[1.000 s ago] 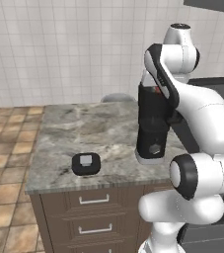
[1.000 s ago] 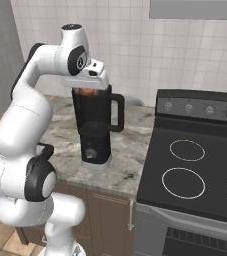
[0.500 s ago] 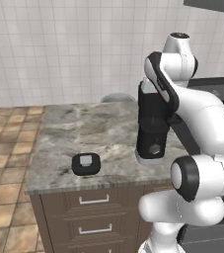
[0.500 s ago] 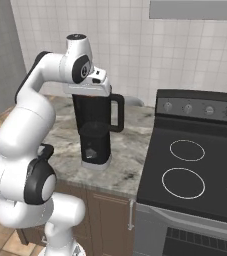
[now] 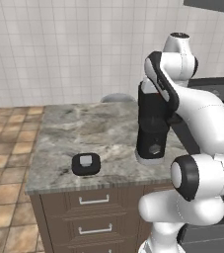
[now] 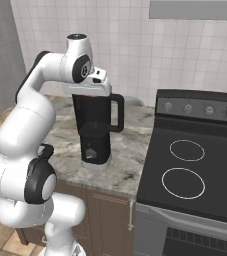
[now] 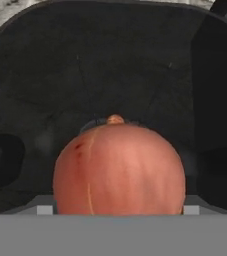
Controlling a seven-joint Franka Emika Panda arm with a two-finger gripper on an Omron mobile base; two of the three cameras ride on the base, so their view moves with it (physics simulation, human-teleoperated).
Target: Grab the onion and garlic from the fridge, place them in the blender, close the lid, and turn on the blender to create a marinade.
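onion (image 7: 119, 169) | now above blender (image 5: 153, 123) jar | lid (image 5: 86, 164) unmoved

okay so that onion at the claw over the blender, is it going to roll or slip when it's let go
Probably yes. The onion looks round and smooth, so it would likely roll wherever it lands. Its glossy skin suggests it could slip from the claw. It hangs over the dark blender jar, whose walls should contain it.

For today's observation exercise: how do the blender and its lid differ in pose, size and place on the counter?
The blender stands tall and upright under the arm; the lid lies flat, apart to its left near the counter's front edge. The blender is far larger than the lid. The lid has a light grey knob; the blender's jar stands uncovered. Both are black.
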